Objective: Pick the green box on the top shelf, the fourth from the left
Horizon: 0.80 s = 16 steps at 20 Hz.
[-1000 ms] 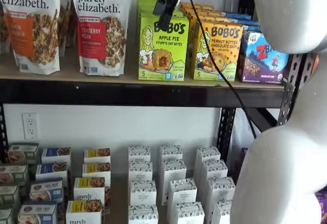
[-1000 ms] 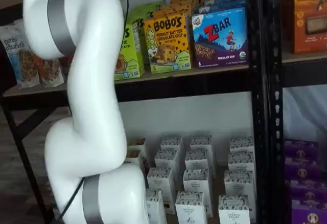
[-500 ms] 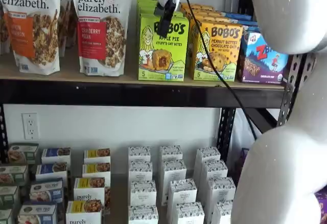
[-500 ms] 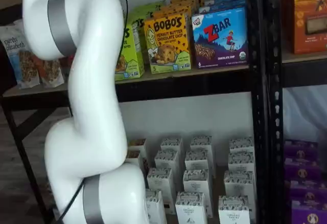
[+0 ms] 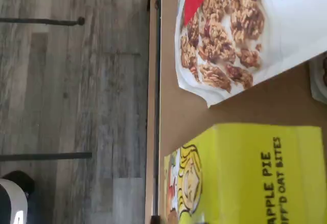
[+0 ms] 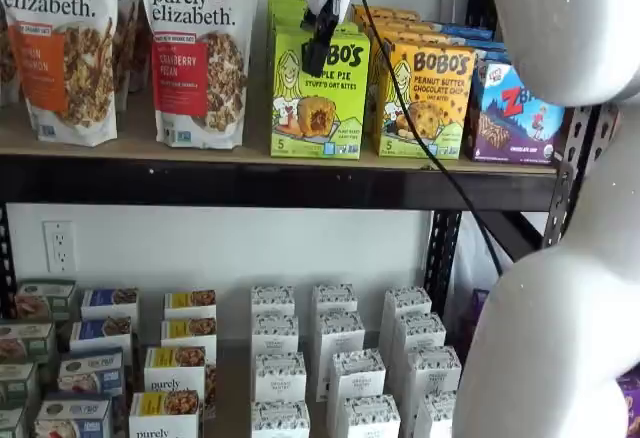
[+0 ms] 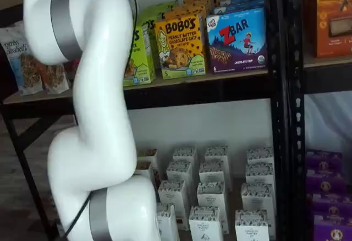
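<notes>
Green box [image 6: 318, 93] stands upright on the top shelf [image 6: 270, 180], at the front of its row — not lifted, not tilted, its base flat on the tan board. The tool [image 6: 318, 46] hangs in front of the box's upper face, its black fingers over the "BOBO'S" lettering; the fingers show side-on as one dark shape, so I cannot tell whether they stand wide or narrow, nor whether they touch the carton. In the wrist view the box top [image 5: 255, 173] lies close below, with a granola bag [image 5: 240, 29] just beside it. My reading: the approach is nearly done, while the grip itself and the pull clear of the shelf are left — the neighbouring cartons leave little room for either finger
</notes>
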Tool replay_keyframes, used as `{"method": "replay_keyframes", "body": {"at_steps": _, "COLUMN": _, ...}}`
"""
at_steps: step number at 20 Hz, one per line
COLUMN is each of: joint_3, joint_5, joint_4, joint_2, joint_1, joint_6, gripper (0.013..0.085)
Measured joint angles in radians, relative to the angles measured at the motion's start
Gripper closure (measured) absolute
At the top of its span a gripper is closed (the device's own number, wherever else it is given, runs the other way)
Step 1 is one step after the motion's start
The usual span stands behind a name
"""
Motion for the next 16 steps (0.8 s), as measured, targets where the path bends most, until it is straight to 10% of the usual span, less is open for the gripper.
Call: {"method": "replay_keyframes", "body": {"at_steps": 16, "joint_3": -0.041, "joint_5": 0.043, "joint_4": -0.023, "joint_2": 0.025, "joint_1": 0.007, "joint_6": 0.008, "gripper": 0.033}}
